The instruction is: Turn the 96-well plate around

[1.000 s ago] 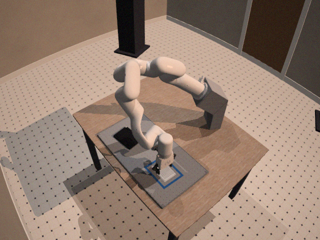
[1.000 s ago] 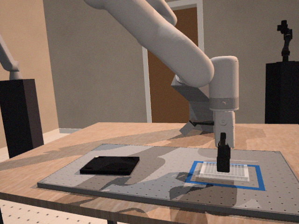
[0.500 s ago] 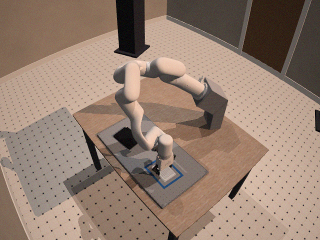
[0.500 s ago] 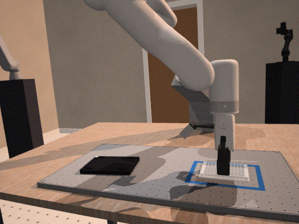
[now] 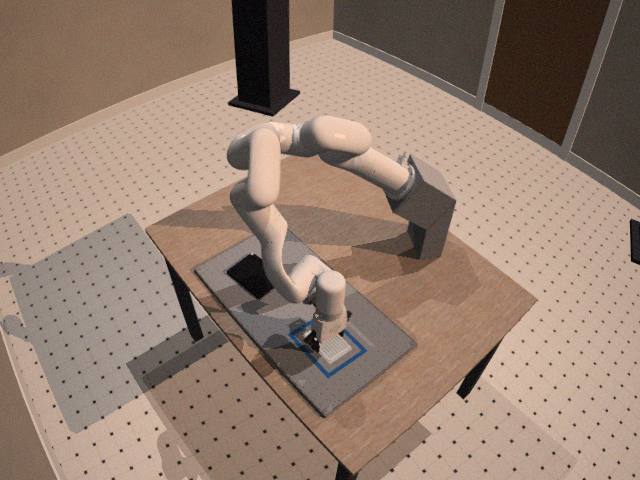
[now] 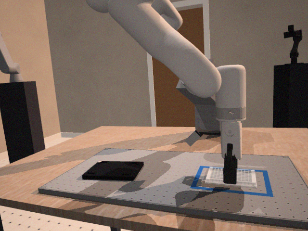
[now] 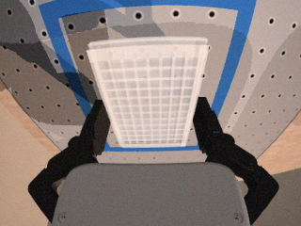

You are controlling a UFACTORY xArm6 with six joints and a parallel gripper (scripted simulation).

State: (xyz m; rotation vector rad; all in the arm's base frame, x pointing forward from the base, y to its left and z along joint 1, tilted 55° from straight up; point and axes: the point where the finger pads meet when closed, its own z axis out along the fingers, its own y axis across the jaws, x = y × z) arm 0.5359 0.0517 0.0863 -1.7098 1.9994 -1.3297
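The clear 96-well plate lies flat on the grey deck inside the blue taped outline of spot B1. It also shows in the top view [image 5: 334, 349] and in the wrist view [image 7: 150, 90]. My gripper [image 7: 150, 108] [image 6: 229, 171] is open and low over the plate, one black finger on each long side of it. The fingers stand close to the plate's sides; I cannot tell if they touch. The black plate nest N1 [image 6: 113, 170] [image 5: 251, 275] stands empty at the left of the deck. I cannot make out the plate's cut corner.
The perforated grey deck [image 6: 173, 181] lies on a wooden table [image 5: 439, 304]. The arm's grey base block [image 5: 426, 206] stands at the table's back. My arm reaches over the deck between the nest and B1. Dark pedestals stand off the table.
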